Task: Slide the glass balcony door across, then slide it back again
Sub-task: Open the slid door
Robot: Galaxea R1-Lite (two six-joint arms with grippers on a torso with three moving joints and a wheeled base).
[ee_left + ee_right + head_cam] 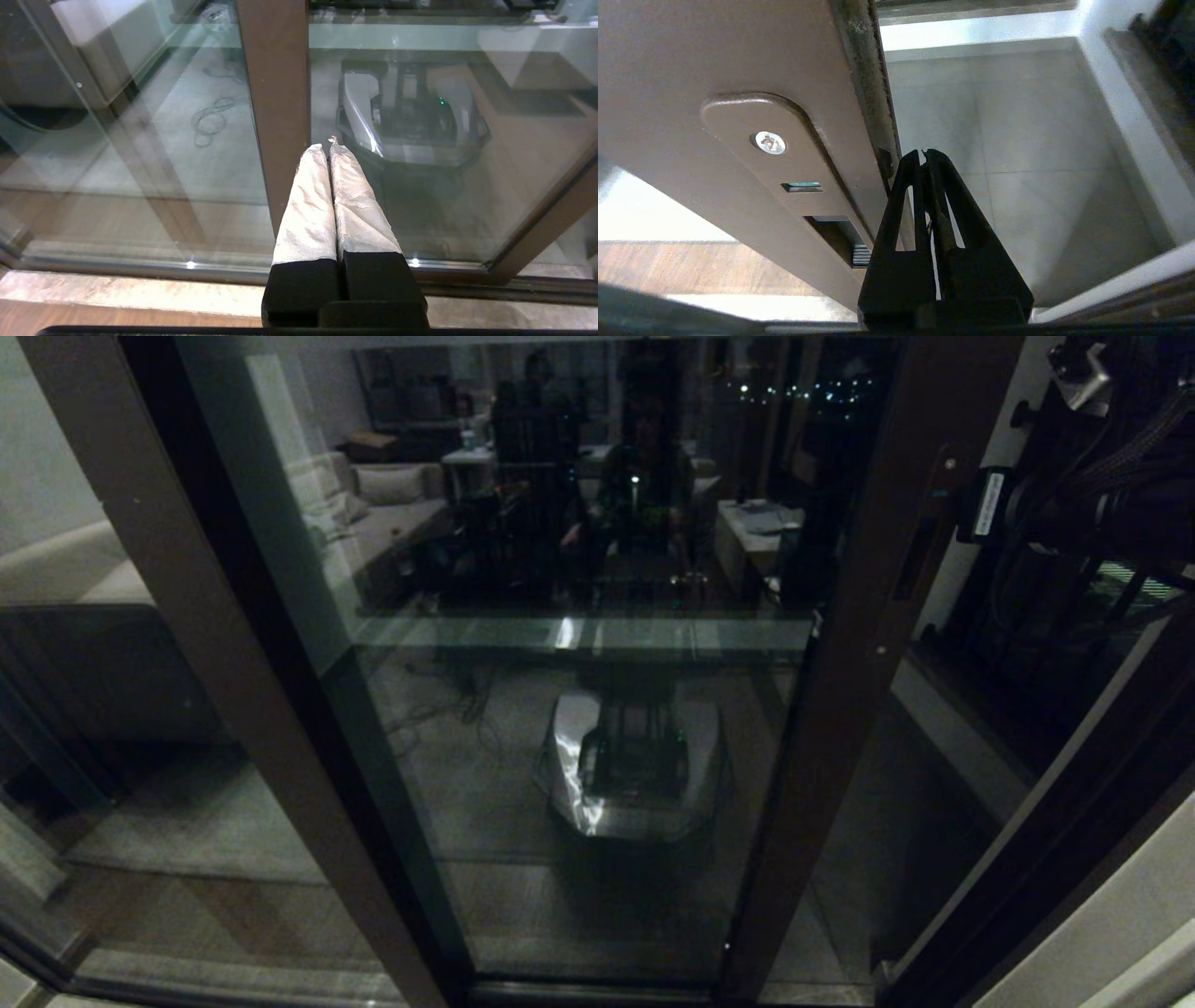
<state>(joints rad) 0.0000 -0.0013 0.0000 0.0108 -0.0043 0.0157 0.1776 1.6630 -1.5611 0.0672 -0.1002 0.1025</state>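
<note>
The right gripper [924, 153], fingers closed on nothing, sits at the door [597, 616] stile edge; it may slip off. The left gripper [326, 145], also closed and empty, is idle.

glass balcony door [579, 663]: tall glass panel in dark brown metal frame, upright, fills most of the head view. Handle-side stile [868, 644] sits right of centre, with an open gap to its right showing balcony floor, so door is partly slid open. Stile carries a rounded handle plate [784, 177] with one bright screw [769, 142] and a dark recessed slot [838, 240]. Glass is intact and reflects the lit room behind
</note>
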